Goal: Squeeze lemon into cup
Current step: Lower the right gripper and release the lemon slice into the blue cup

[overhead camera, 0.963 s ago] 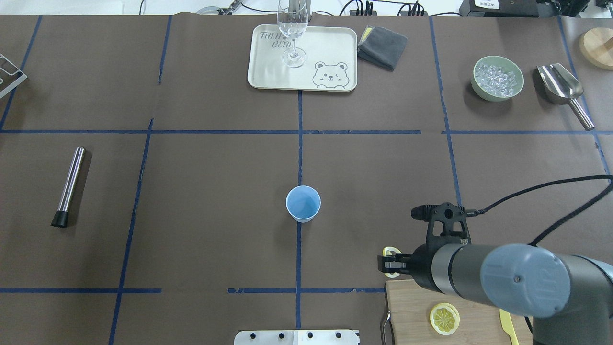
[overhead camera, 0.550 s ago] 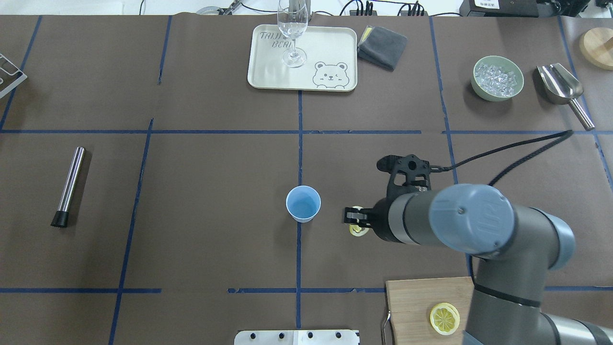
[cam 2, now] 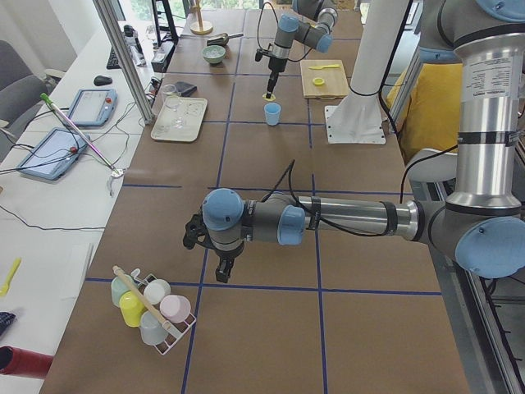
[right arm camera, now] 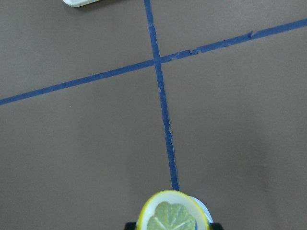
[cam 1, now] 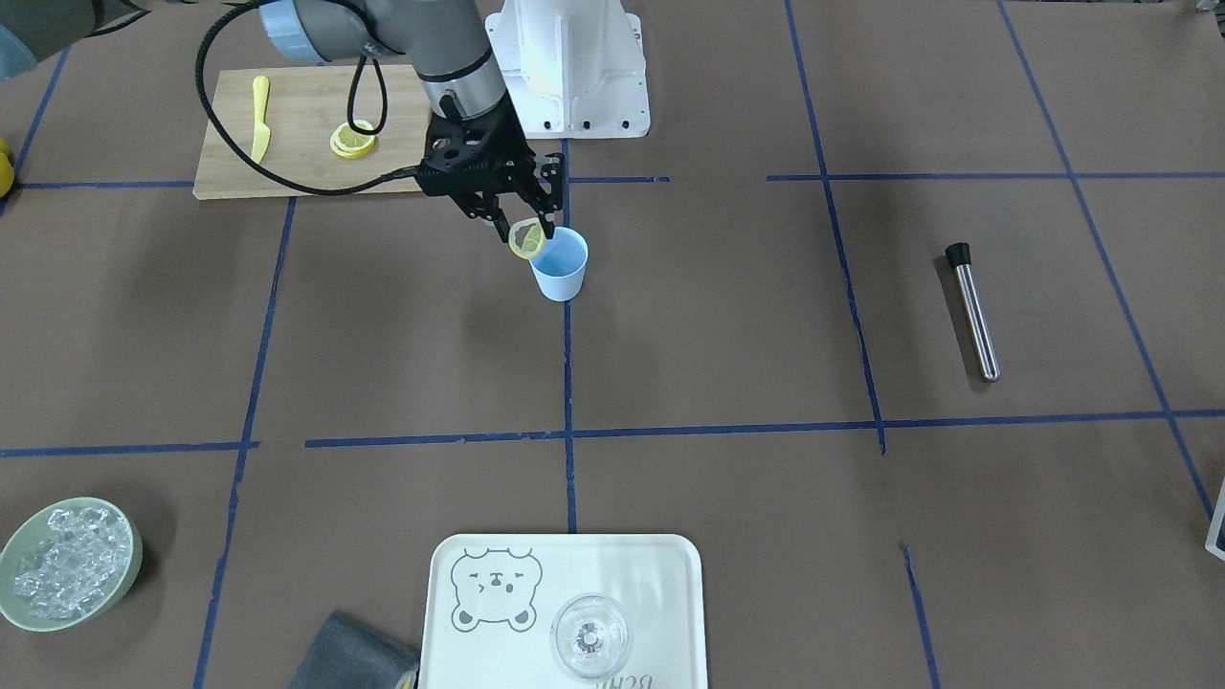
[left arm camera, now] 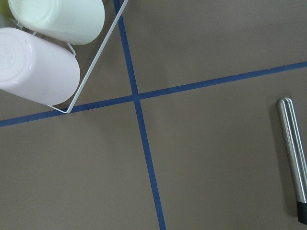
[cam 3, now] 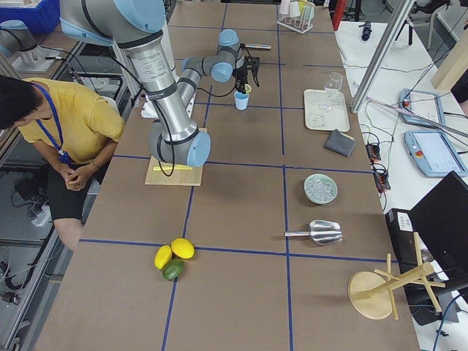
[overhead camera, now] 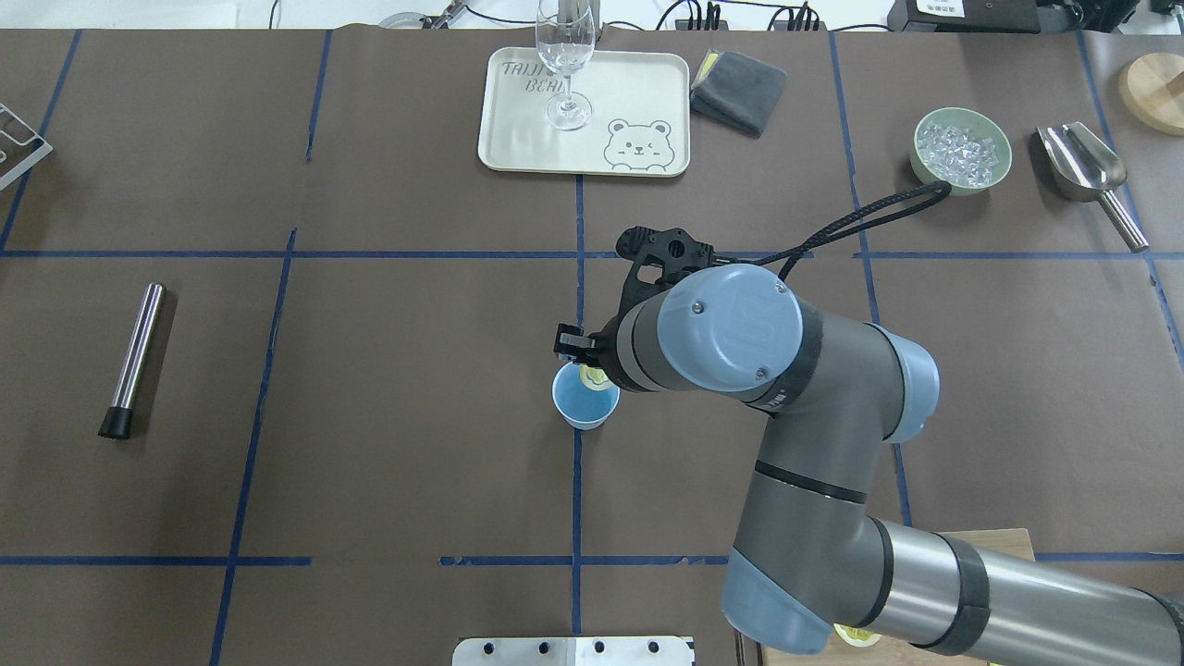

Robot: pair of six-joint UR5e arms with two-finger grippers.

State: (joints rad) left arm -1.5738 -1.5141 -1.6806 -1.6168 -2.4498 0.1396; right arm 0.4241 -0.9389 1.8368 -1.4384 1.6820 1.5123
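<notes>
The small light-blue cup (cam 1: 562,270) stands upright at the table's middle, on a blue tape line; it also shows in the overhead view (overhead camera: 581,405). My right gripper (cam 1: 524,233) is shut on a thin lemon slice (cam 1: 526,239) and holds it on edge just over the cup's rim on the far right side. From overhead the lemon slice (overhead camera: 595,376) shows inside the cup's outline. In the right wrist view the lemon slice (right arm camera: 168,216) fills the bottom edge, with a sliver of cup (right arm camera: 203,213) behind it. My left gripper (cam 2: 221,273) hangs over the table far off; I cannot tell its state.
A wooden board (cam 1: 297,163) near the robot's base carries a second lemon slice (cam 1: 353,140) and a yellow knife (cam 1: 258,120). A steel rod (cam 1: 971,311) lies on my left side. Across the table stand a tray (cam 1: 651,574) with a glass (cam 1: 590,636) and an ice bowl (cam 1: 67,565).
My right arm has carried the lemon slice from beside the wooden board leftward and away from the robot, ending over the cup. The cup has not moved.
</notes>
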